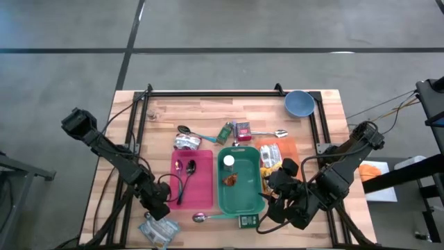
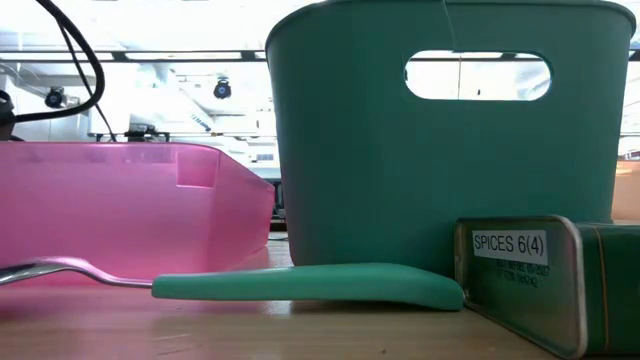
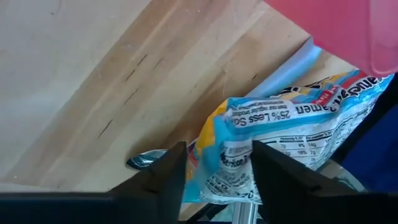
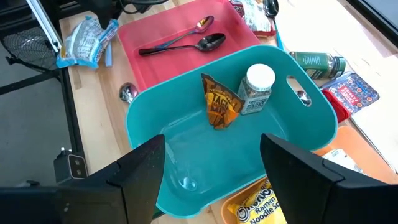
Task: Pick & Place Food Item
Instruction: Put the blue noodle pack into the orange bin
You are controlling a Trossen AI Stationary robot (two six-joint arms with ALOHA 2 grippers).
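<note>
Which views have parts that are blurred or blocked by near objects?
Low view: green bin and pink bin block much of the view; room behind is washed out. Left wrist view: pink bin corner is soft; ramen packet text is sharp.

Table (image 1: pixel 208 111): pale wooden planks, matt, grain and dark streaks showing. Teal bin (image 4: pixel 298 130): smooth plastic, slight sheen. Pink bin (image 4: pixel 161 65): translucent glossy plastic. Two spoons (image 4: pixel 186 42) in the pink bin: polished metal. Ramen packet (image 3: pixel 280 134) at the near left edge: crinkled, shiny printed film. Spice tin (image 2: pixel 545 285): dull green metal with paper label. Spoon handle (image 2: pixel 310 285) before the teal bin: matt green plastic on a bright metal shank. Blue bowl (image 1: pixel 299 103): smooth, matt.
</note>
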